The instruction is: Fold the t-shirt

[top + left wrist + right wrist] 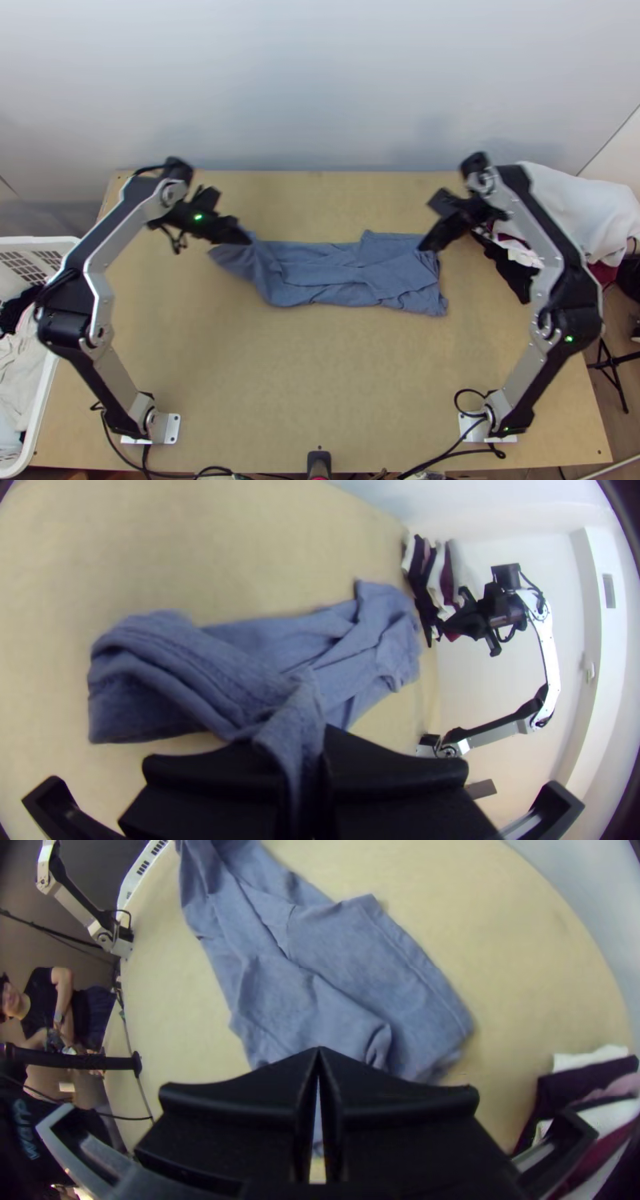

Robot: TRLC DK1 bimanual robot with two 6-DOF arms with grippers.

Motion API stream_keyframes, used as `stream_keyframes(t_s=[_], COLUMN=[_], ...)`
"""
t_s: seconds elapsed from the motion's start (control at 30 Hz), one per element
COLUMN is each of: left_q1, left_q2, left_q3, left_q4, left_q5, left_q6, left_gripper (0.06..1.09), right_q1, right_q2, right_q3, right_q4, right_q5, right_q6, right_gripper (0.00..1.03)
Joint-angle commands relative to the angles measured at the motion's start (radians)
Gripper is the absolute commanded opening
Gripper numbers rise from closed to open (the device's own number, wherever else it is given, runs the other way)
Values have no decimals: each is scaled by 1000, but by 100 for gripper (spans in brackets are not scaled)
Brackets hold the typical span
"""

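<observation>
Top view has the slate-blue cloth t-shirt (352, 276) in a long, narrow, wrinkled strip on the light wooden table (320, 384), to the right of the white plastic basket (50, 240). At its end nearest the basket, the black wide-fingered left gripper (246, 238) has its fingers closed on a bunched pinch of cloth. That end is raised while the rest of the strip lies on the wood, probably so it can be straightened or laid inward without dragging everything along.

The matching black right gripper (424, 244) is over the end farther from the basket, its fingers drawn almost together with no cloth visibly caught. It seems kept close to press or take that end when needed. Beyond it, farthest from the basket, sits a heap of white, dark and maroon clothes (576, 208), presumably set aside to leave folding room. The shirt looks partly folded, its creases still needing smoothing.
</observation>
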Motion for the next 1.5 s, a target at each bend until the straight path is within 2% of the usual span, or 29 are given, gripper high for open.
stream_keyframes(t_s=[0.0,0.17,0.23,0.5,0.6,0.73,0.87,1.03,1.13,1.23,1.27,1.3,1.33,1.37,1.4,1.47], left_q1=[-211,-383,-420,-541,-570,-630,-667,-694,-687,-683,-685,-685,-685,-685,-683,-680], left_q2=[60,197,261,422,487,559,645,719,757,775,778,780,780,778,775,761], left_q3=[280,531,607,646,662,665,691,699,699,697,699,697,699,697,697,697], left_q4=[-55,-49,3,542,686,789,982,1028,1021,1008,1005,1002,991,973,951,895], left_q5=[17,59,105,125,126,125,119,108,96,96,96,94,85,83,83,82], left_q6=[-100,-143,-189,-510,-617,-654,-795,-832,-836,-835,-835,-836,-836,-835,-833,-830], left_gripper=[10,10,10,10,10,10,10,11,20,23,30,44,69,99,105,105], right_q1=[-127,-197,-220,-326,-366,-411,-431,-437,-435,-420,-417,-417,-415,-415,-415,-415], right_q2=[-104,-207,-260,-447,-481,-510,-518,-517,-513,-512,-510,-507,-506,-504,-503,-498], right_q3=[-8,-141,-213,-483,-543,-571,-577,-575,-575,-578,-575,-572,-568,-563,-557,-546], right_q4=[-90,-68,-50,33,50,63,77,102,111,126,131,136,140,140,142,142], right_q5=[-12,-29,-29,-27,-27,-27,-29,-29,-29,-29,-29,-29,-29,-29,-29,-29], right_q6=[-33,-48,-53,-76,-84,-85,-81,-76,-68,-54,-51,-47,-44,-44,-42,-42], right_gripper=[3,3,3,3,3,3,3,3,3,3,3,3,3,3,3,3])
